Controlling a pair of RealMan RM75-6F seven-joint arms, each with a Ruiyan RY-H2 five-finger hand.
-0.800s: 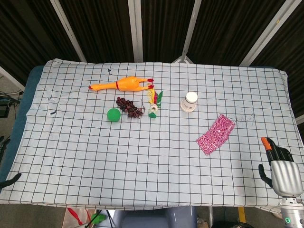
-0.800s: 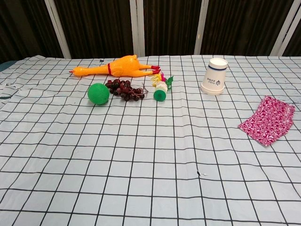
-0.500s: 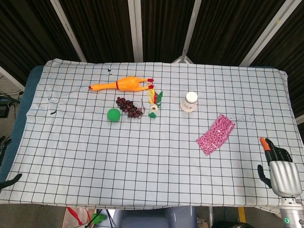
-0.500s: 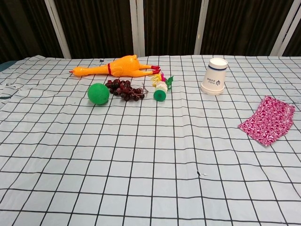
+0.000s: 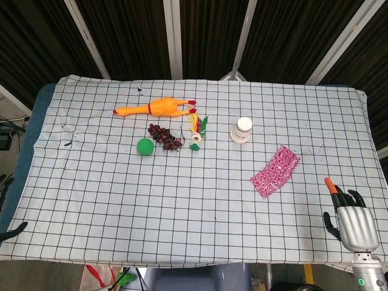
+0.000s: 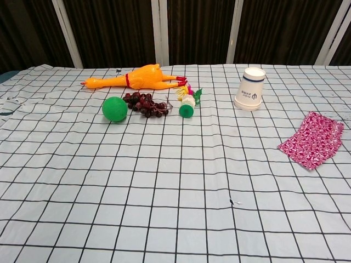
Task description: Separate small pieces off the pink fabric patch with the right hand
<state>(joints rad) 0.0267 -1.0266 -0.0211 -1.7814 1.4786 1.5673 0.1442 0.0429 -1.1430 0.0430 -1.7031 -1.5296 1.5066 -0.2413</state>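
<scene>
**Right hand edged toward the pink patch, contact not yet made**

The right hand (image 5: pixel 350 221) hovered at the near right edge of the surface (image 5: pixel 182 206), back of the hand up, its fingers (image 5: pixel 330 185) spread apart and holding nothing. Compared with 0.8 s earlier, it had slid slightly to the left, so the orange fingertip pointed closer to the pink fabric patch (image 5: pixel 276 171). The shift was small; the hand was clearly apart from the cloth and showed only in the head view, not yet entering the chest view.

The pink fabric patch lay flat on the checked cloth toward the right side of the surface, near the paper cup (image 5: pixel 242 130), which stood upside down just beyond it. The patch had not moved or changed shape across the pictures, and no piece looked separated from it.

The left hand did not show clearly in either view, so its state could not be told.

Well apart on the left half lay the rubber chicken (image 5: pixel 156 108), the green ball (image 5: pixel 144 147), the bunch of grapes (image 5: pixel 165 136) and a small colourful toy (image 5: pixel 197 132); none had shifted.

Judged from this, the task was at its very start: the drift read as the opening of a reach, and the hand would need to travel further forward and left before any pinching of the patch.
</scene>
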